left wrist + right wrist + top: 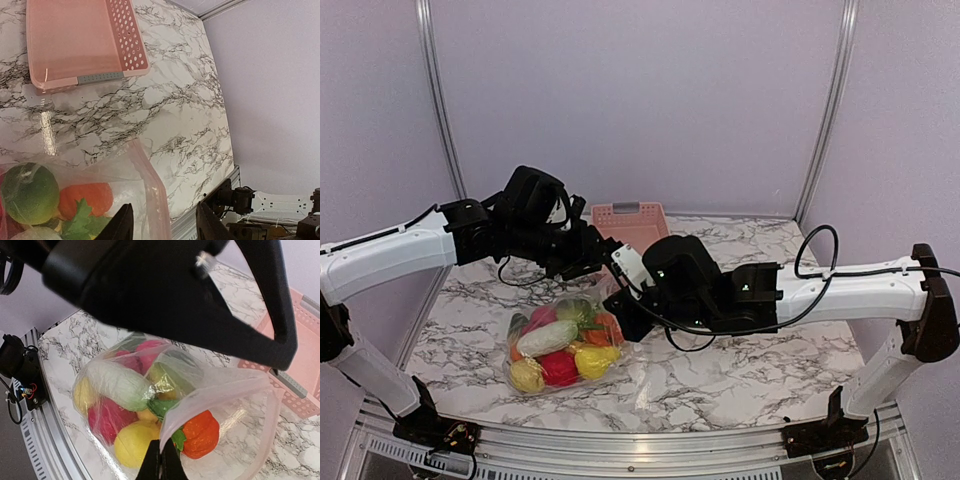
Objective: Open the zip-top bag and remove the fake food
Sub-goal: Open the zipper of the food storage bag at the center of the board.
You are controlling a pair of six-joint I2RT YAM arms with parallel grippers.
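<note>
Film, clear and crinkly, gathered round a heap of glossy colour: the zip-top bag point(560, 345), lying on the marbled surface point(740, 370) toward the front edge, mouth turned to the pink basket point(131, 37) at the back. Inside it, all of the fake food point(548, 338), none out yet.

Right fingers point(150, 469) together, pinched on one edge of the mouth, seemingly to anchor that side against a pull on the other. Left fingers point(122, 227) apart, straddling another stretch of the lip and its pinkish zip strip point(152, 182) without gripping it; probably lined up so for a bite on that edge. Mouth already gaping in the right wrist view, lip curved into a loose loop; by judgement, seal parted at least in part, widening and emptying yet to do.

Thin, limp plastic, creased and catching glare; likely to slide or bunch between hard black fingers. Contents rigid, smooth, mostly rounded: an orange pepper-like piece point(200, 432) with green stalk nearest the opening, a yellow lemon shape point(132, 440), red pieces point(107, 417), a green ball point(27, 192), and one long white radish point(120, 385) lying across the pile. Basket stiff, slotted along its wall, shallow, apart from the bag; a plausible drop place for removed pieces.
</note>
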